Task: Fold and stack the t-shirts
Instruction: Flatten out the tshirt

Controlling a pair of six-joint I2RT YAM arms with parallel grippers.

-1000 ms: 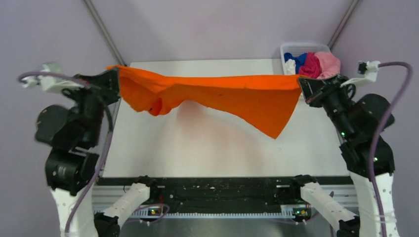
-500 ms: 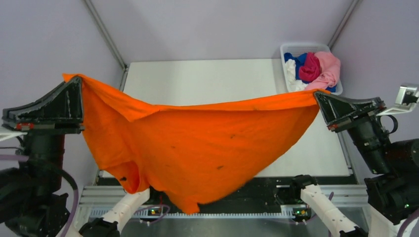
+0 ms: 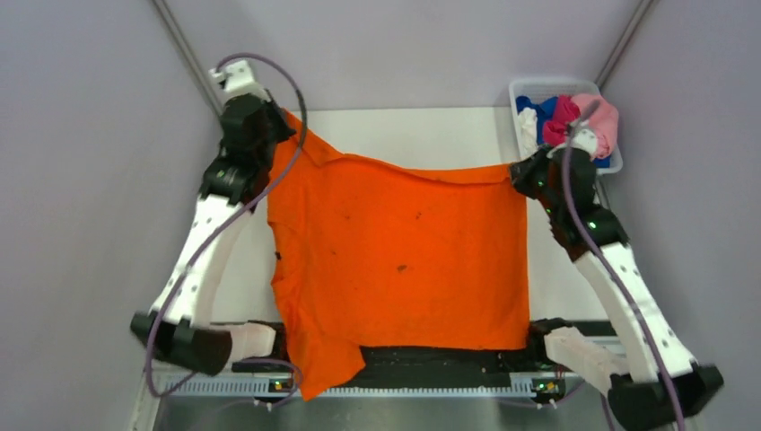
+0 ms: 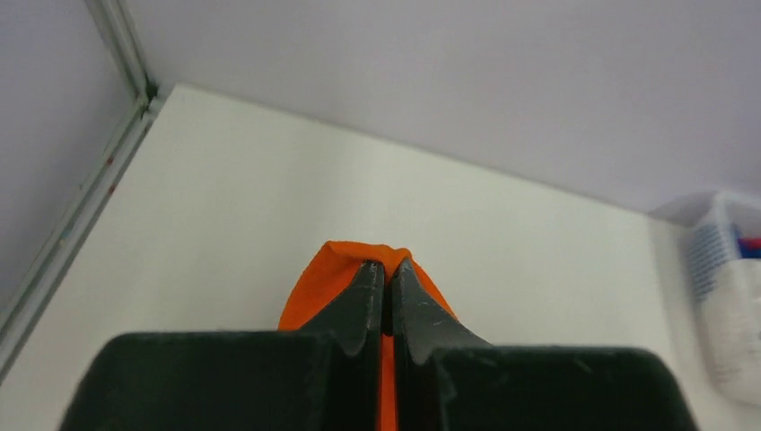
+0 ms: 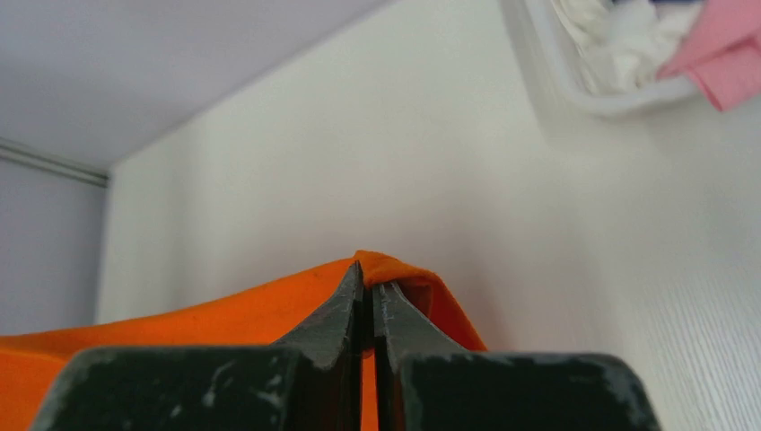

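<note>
Just plain orange t-shirt [image 3: 395, 260], dark-specked.

Plain lilac walls [image 3: 404, 45] around a white table [image 3: 404, 135], grey metal struts [image 3: 188, 54] in the far corners

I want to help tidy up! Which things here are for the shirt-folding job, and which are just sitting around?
For the job:
- orange shirt, pinched at two corners
- left hand and right hand
- pile of shirts waiting

Just sitting around:
- white bin holding the pile
- table
</note>
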